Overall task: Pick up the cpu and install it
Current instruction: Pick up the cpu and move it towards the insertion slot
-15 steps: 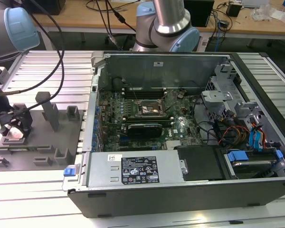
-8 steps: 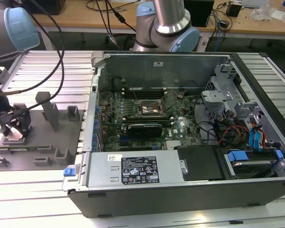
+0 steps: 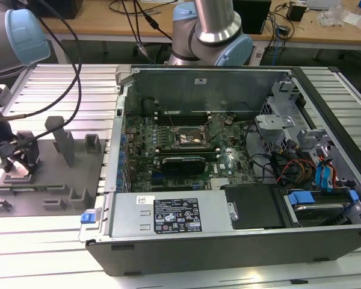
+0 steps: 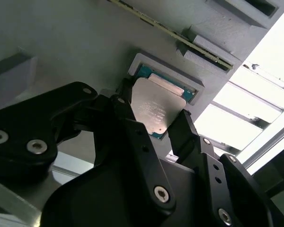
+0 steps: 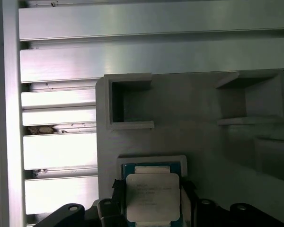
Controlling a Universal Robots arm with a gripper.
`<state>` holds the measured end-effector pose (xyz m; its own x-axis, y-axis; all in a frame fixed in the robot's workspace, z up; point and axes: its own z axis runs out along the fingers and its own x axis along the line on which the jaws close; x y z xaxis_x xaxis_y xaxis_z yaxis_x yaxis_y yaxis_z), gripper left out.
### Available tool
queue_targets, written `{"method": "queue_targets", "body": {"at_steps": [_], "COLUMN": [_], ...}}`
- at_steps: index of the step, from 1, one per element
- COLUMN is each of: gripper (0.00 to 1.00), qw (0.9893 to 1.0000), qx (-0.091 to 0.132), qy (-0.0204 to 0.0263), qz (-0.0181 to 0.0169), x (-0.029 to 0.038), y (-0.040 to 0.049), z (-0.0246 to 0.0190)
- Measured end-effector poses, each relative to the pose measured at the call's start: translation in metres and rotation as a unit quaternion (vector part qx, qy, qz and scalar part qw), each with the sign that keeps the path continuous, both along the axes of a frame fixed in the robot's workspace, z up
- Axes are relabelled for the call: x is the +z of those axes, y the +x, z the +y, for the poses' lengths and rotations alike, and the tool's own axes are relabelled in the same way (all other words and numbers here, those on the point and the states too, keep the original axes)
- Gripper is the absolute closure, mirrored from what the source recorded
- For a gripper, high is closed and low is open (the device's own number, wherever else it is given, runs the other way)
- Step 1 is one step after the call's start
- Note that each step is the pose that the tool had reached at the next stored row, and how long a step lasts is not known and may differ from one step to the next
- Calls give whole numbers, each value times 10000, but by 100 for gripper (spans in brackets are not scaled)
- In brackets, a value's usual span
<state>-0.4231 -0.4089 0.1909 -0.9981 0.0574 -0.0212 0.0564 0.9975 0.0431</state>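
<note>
The cpu (image 4: pixel 157 105) (image 5: pixel 153 195), a flat square chip with a silvery top and green edge, lies in a shallow grey nest (image 4: pixel 154 64) (image 5: pixel 151 159) on the fixture plate (image 3: pixel 48 180). My gripper (image 4: pixel 154 113) (image 5: pixel 153 191) hangs over that plate at the exterior view's left (image 3: pixel 18 162). Its black fingers (image 4: pixel 128 111) (image 5: pixel 187 193) press against two opposite sides of the chip. The chip is level with the nest. The black socket frame (image 3: pixel 189 137) sits in the middle of the motherboard inside the open computer case.
Grey fixture blocks (image 3: pixel 65 141) (image 5: pixel 128 101) stand up from the plate around the nest. The open case (image 3: pixel 228 162) holds cables, a drive cage and a power supply at the exterior view's right. A second arm's base (image 3: pixel 213 36) rises behind the case. Ribbed aluminium table (image 5: pixel 59 151) borders the plate.
</note>
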Motion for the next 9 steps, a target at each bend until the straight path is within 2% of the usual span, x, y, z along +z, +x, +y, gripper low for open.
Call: {"method": "queue_targets", "body": {"at_steps": [3,9], "gripper": [45,45], "qw": [10000,10000], "qx": [14,99], "qy": [0,0], "qz": [0,0], "x": [33,36], "y": [0,0], "z": [0,0]}}
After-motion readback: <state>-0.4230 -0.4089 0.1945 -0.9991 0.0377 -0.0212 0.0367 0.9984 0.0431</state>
